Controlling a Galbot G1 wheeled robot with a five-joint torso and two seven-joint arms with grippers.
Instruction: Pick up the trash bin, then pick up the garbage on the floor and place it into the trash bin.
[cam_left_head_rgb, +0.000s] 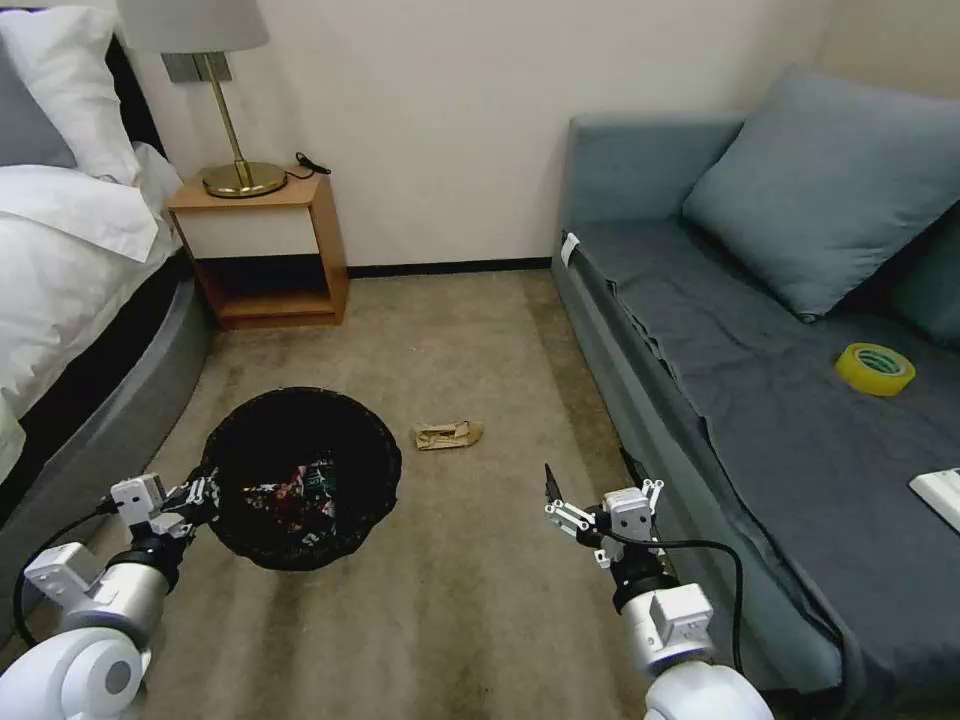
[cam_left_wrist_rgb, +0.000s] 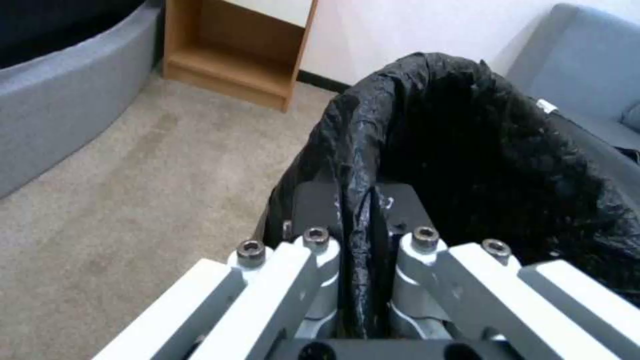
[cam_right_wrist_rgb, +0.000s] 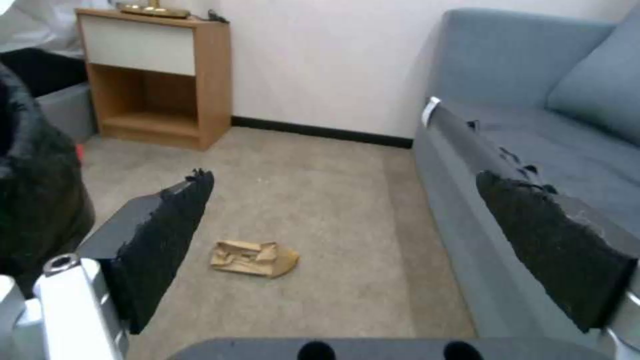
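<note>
The trash bin (cam_left_head_rgb: 300, 478), lined with a crinkly black bag, is at my lower left over the carpet, with several colourful wrappers inside. My left gripper (cam_left_head_rgb: 203, 497) is shut on its near-left rim; in the left wrist view the fingers (cam_left_wrist_rgb: 313, 220) pinch the bag-covered rim of the trash bin (cam_left_wrist_rgb: 480, 150). One piece of garbage, a crumpled tan paper (cam_left_head_rgb: 447, 434), lies on the carpet to the right of the bin. My right gripper (cam_left_head_rgb: 592, 495) hovers open near the sofa's front, short of the paper (cam_right_wrist_rgb: 253, 257), which shows between its spread pads (cam_right_wrist_rgb: 167, 235).
A grey sofa (cam_left_head_rgb: 760, 400) runs along the right, with a yellow tape roll (cam_left_head_rgb: 875, 368) and a white box (cam_left_head_rgb: 940, 495) on its seat. A wooden nightstand (cam_left_head_rgb: 265, 250) with a lamp stands at the back left beside the bed (cam_left_head_rgb: 80, 300). Carpet lies between them.
</note>
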